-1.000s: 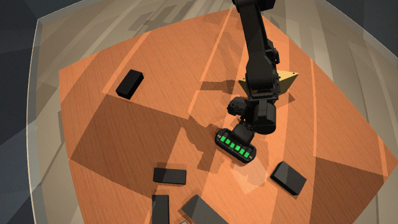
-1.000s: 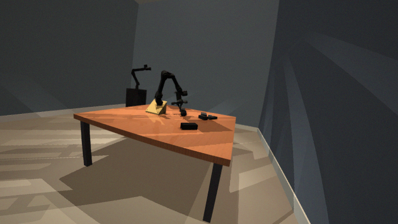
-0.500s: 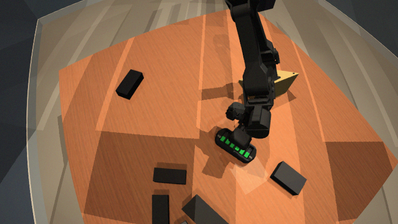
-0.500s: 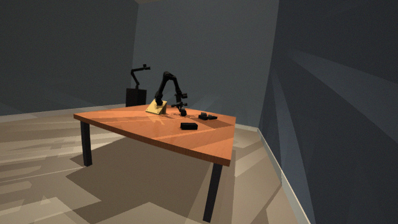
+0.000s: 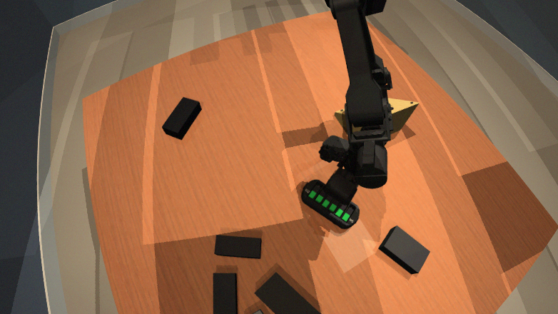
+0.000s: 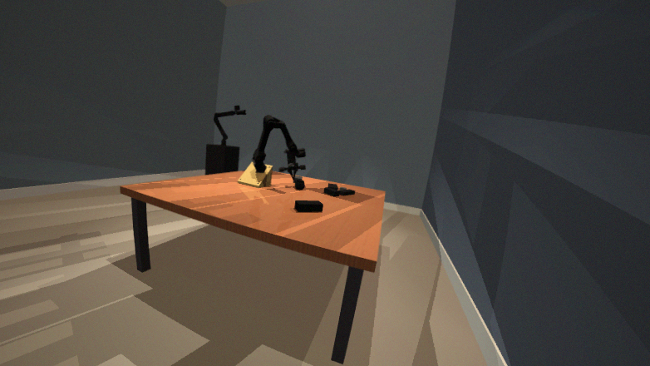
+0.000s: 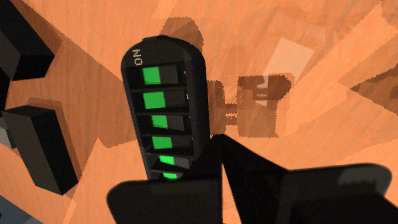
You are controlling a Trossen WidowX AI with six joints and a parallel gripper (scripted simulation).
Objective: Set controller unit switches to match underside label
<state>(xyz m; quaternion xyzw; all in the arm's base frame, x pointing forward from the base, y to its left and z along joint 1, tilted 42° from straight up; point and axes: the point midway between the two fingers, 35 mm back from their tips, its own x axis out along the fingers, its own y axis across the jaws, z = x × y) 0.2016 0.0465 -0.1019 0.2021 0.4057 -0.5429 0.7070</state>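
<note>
The dark controller unit [image 5: 322, 209] [image 6: 298, 185] [image 7: 165, 52] stands with its switches facing up, the underside label hidden. In the wrist view all six green ends lie toward the side marked ON. The rockers are not all tilted alike: the two nearest the ON print show wide green faces, and some further down show narrower ones. I cannot tell every setting. My gripper [image 7: 219, 139] is shut and empty. In the wrist view its joined tips overlap the unit's right long side and the fingers cover its lower end. In the top view the gripper body hides the tips.
A black block [image 5: 181, 118] [image 6: 308, 205] lies far from the unit. A dark grey block [image 5: 405, 250] lies to the unit's lower right. Several dark blocks, including one flat block [image 5: 237, 246], lie to its lower left. The yellow wedge mount [image 5: 403, 110] [image 6: 254, 176] is at the arm's base.
</note>
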